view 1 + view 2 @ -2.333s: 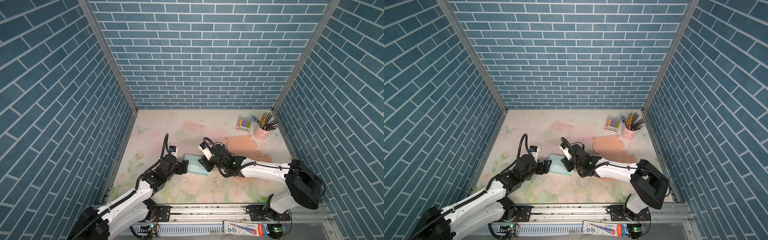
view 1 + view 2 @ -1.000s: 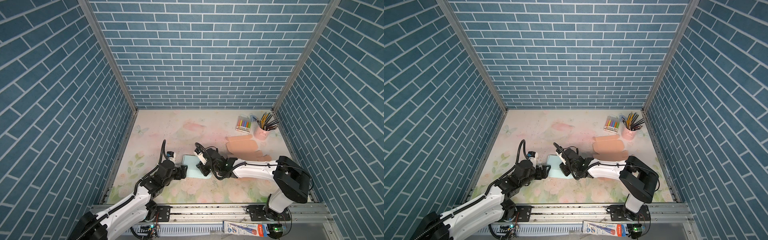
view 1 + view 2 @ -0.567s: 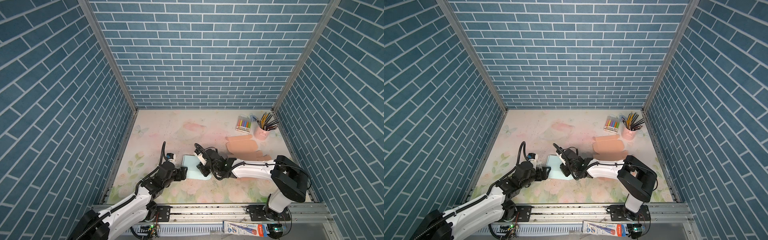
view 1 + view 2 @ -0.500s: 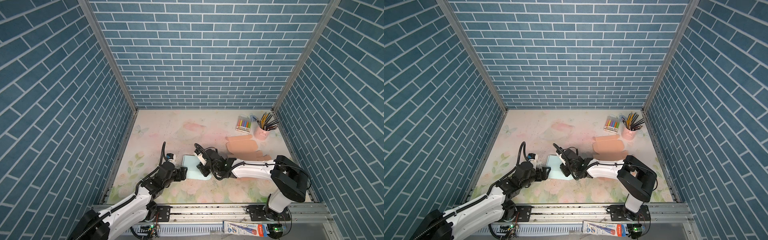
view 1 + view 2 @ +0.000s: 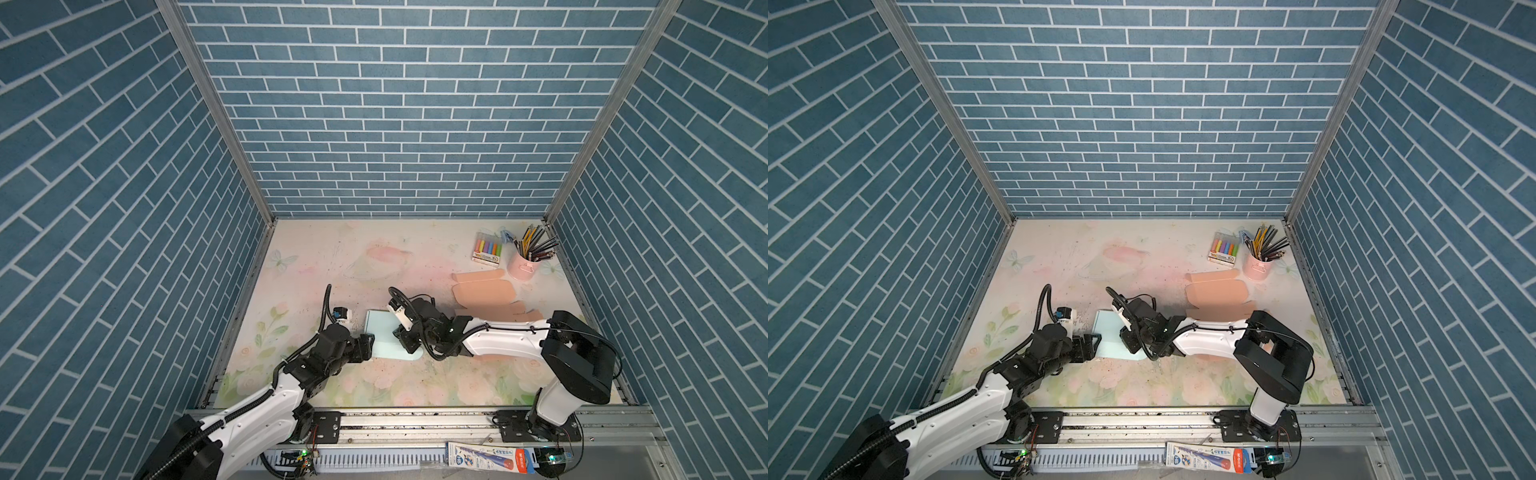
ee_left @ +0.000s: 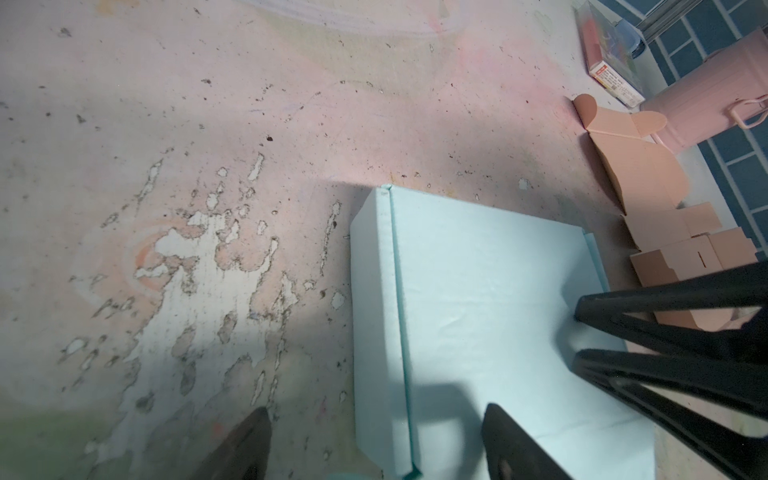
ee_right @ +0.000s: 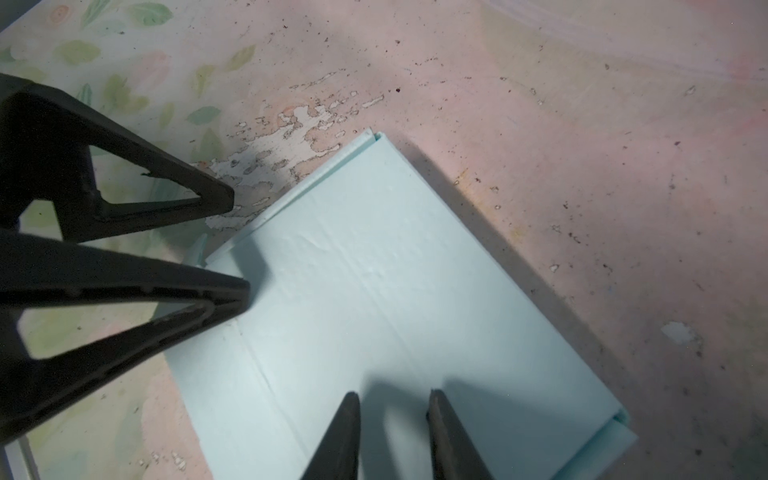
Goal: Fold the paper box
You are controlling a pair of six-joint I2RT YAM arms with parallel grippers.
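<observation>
1. Pale-blue card: the paper box [image 5: 388, 340] lies flat on the floral bench [image 5: 332, 257], near the front and a little left of the middle. Both top views show it between the two arms.
2. The left fingers [image 6: 513, 449] are spread wide and grip nothing. In the left wrist view one hangs over the bare, scuffed bench and its mate over the box, so they straddle the box's left edge, where a narrow creased strip runs. Whether either tip touches the card cannot be told.
3. The right fingers [image 7: 340, 436] stand a small way apart with nothing between them. Their tips are over the box's flat top face, towards its right side, and their shadows fall on the card just ahead of them. Contact cannot be judged from these views.
4. The two pairs of fingers come at the box from opposite sides, near each other but apart. In the right wrist view the left pair ends at the box's edge.
5. Peach cartons [image 5: 484, 291], still flat, lie well apart from the box towards the right rear. Behind them, near the back right corner, stand a pink cup [image 5: 524, 266] of pencils and, just beside it, a pack of markers [image 5: 487, 249].
</observation>
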